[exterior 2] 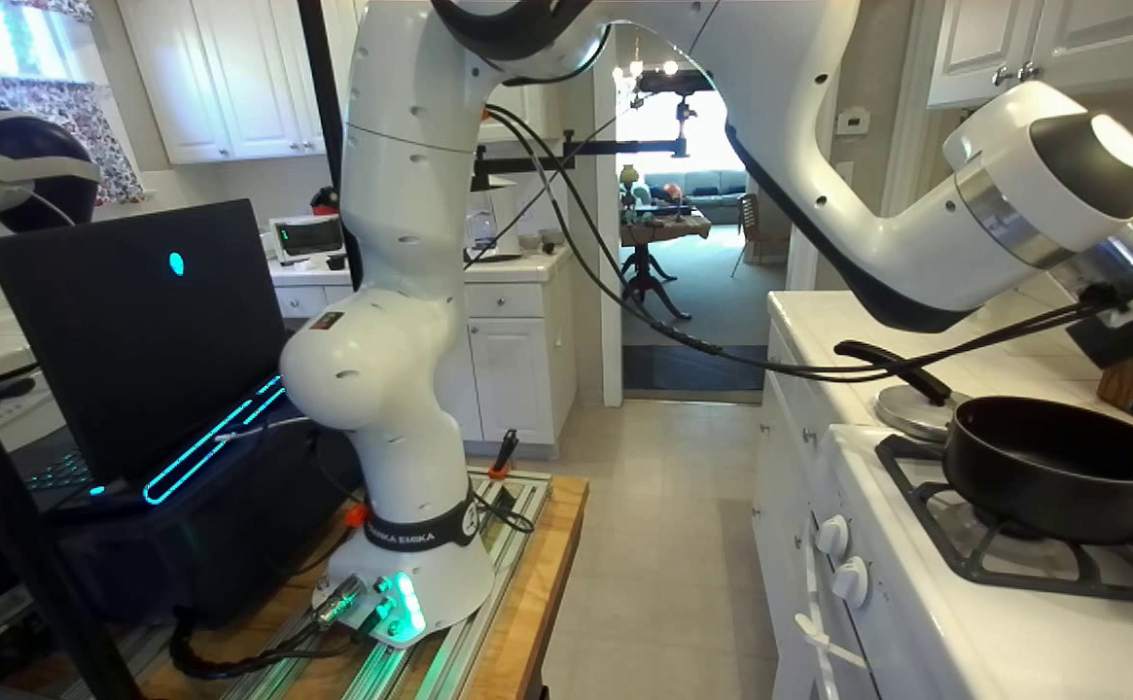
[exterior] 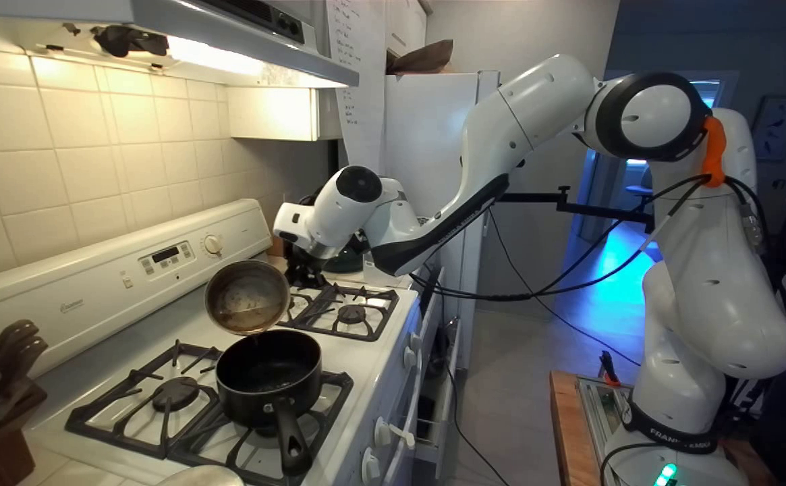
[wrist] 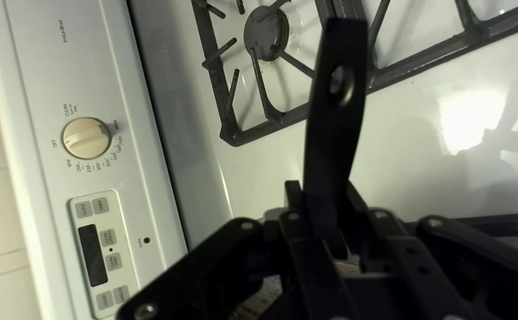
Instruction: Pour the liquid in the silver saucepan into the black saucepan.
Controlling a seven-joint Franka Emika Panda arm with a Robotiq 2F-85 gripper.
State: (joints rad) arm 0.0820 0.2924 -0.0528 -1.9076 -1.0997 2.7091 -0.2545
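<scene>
1. Wrist view: your fingers [wrist: 293, 231] are pinching a dark handle [wrist: 335, 133] from both sides; its holed end points toward the top of that view.
2. That handle belongs to the silver saucepan [exterior: 247, 297], which you hold steeply tilted in an exterior view, its stained inside turned toward that camera.
3. The tilted pan's lower rim is right by the far rim of the black saucepan [exterior: 244, 405]; you cannot tell whether the two touch.
4. The black saucepan sits upright on a grate [exterior 2: 1086, 581] near the front of the stove [exterior: 366, 361]. In an exterior view, its own handle [exterior 2: 928, 385] crosses in front of a round metal piece [exterior 2: 906, 413] lying on the white worktop [exterior 2: 819, 321].
5. Farther out, the oven dial [wrist: 86, 138] sits on the back panel [exterior: 106, 290], just beside the keypad [wrist: 103, 222].
6. A knife block [exterior: 1, 432] stands at the left border of an exterior view, and an open laptop [exterior 2: 138, 331] is well apart from the pans, near the arm's base [exterior 2: 410, 574].
</scene>
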